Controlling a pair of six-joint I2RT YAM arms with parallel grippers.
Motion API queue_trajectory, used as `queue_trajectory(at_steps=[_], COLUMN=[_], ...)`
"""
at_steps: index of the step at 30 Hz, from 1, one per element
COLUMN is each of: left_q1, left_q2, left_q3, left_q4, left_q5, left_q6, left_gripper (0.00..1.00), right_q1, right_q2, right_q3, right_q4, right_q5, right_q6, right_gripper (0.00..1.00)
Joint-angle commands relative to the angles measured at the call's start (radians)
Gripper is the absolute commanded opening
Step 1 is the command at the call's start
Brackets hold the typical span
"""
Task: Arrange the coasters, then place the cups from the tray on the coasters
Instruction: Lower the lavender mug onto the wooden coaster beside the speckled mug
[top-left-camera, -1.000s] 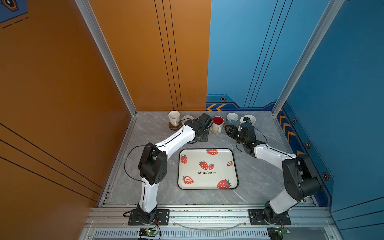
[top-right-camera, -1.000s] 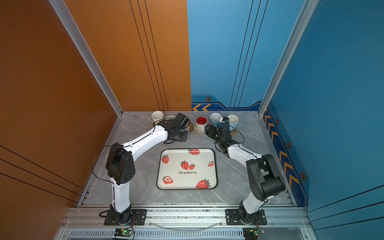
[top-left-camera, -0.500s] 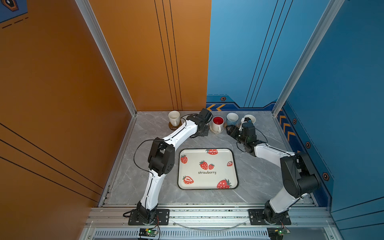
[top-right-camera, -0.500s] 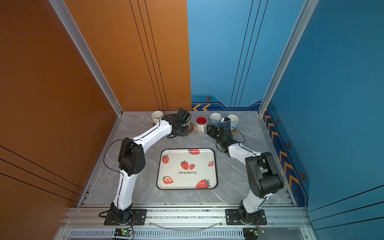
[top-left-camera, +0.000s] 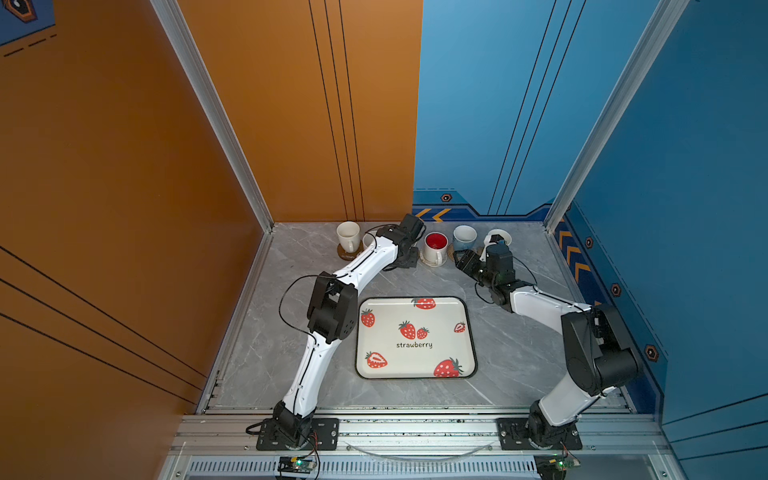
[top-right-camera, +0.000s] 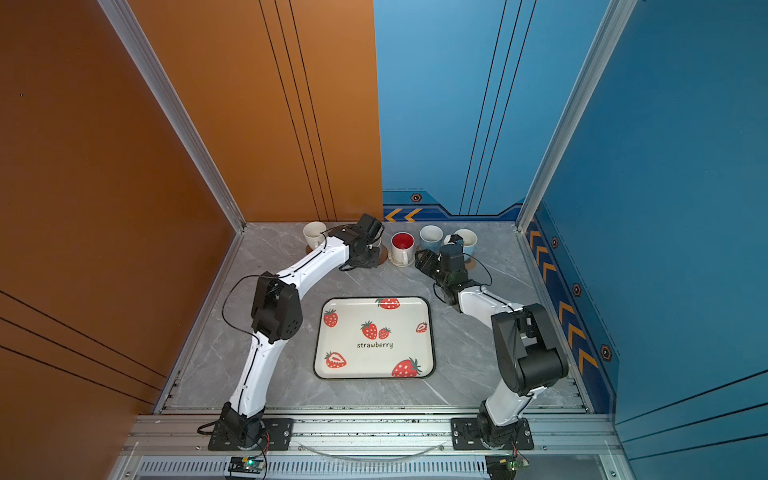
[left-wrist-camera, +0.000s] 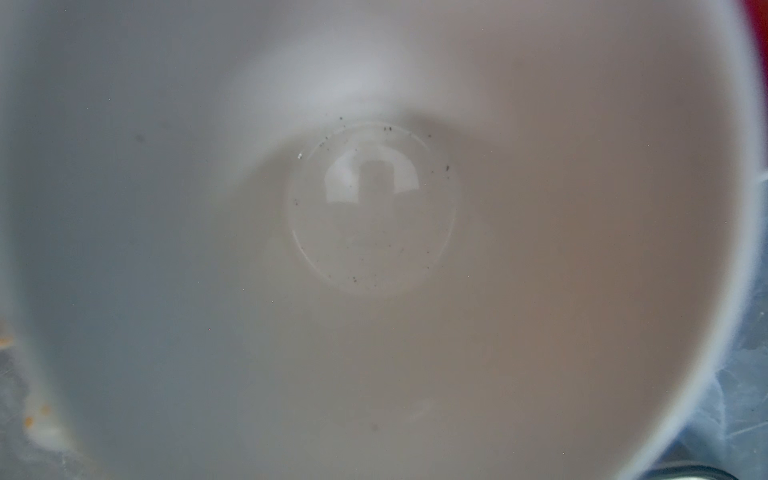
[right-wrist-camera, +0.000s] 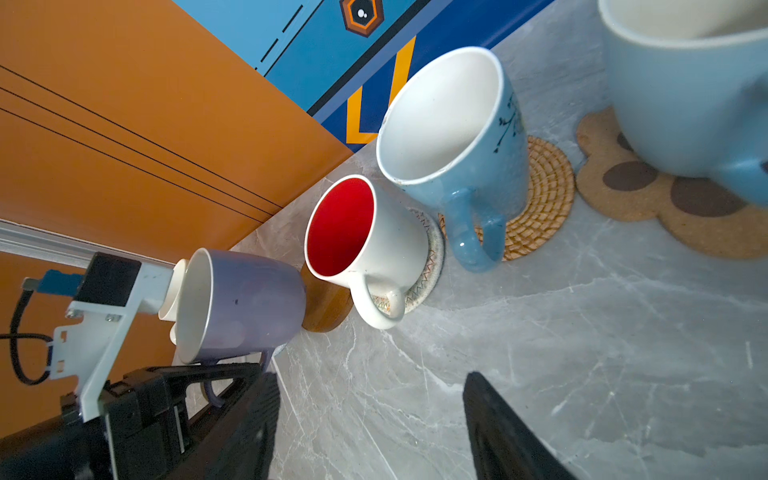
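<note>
Nearest, the tray (top-left-camera: 451, 347) is lying bare in the middle of the table (top-left-camera: 507, 357), so every cup is judged to be off it already. Just beyond the tray's far right corner, the right gripper (right-wrist-camera: 374, 428) is being held low over bare table with its jaws apart and nothing between them, probably parked clear while the other arm is working. Farther back, the lavender cup (right-wrist-camera: 253, 299) is being carried tilted by the left gripper (right-wrist-camera: 232, 374). Its jaws seem to be clamped on the cup's handle, though that contact is being partly hidden by the gripper's own body. A handle grip is being used so that the base is left free for setting down, and the left wrist view is being filled by the cup's pale inside (left-wrist-camera: 374, 208). The base is being aimed at the brown disc (right-wrist-camera: 326, 309) just beside it, the one mat seen uncovered. Along the far wall the row is being completed. The red-lined cup (right-wrist-camera: 365, 245) is being borne by the woven mat (right-wrist-camera: 424, 274), the blue cup (right-wrist-camera: 457, 137) by the rattan mat (right-wrist-camera: 544, 195), and the second blue cup (right-wrist-camera: 681, 95) by the paw-shaped mat (right-wrist-camera: 615, 199), with the visible handles turned towards the arms. At the left end, in a top view, the white cup (top-left-camera: 348, 236) is being borne by another brown disc (top-left-camera: 345, 253), and a further pale cup (top-left-camera: 368, 240) is being mostly hidden by the left arm.
</note>
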Motion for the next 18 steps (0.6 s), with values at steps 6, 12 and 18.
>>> queue_trajectory(at_steps=[6, 12, 18], left_q1=[0.01, 0.012, 0.015], left_q2=[0.049, 0.06, 0.071], left_q3=[0.092, 0.099, 0.109], left_q4=[0.021, 0.021, 0.022], left_q5=[0.015, 0.014, 0.002], left_q6=[0.006, 0.005, 0.003], left_gripper=[0.0, 0.0, 0.0], right_q1=[-0.01, -0.017, -0.019], right_q2=[0.01, 0.015, 0.017], right_q3=[-0.012, -0.012, -0.012], right_q4=[0.01, 0.014, 0.015], right_q5=[-0.019, -0.032, -0.034], right_q6=[0.008, 0.012, 0.012], right_gripper=[0.69, 0.69, 0.69])
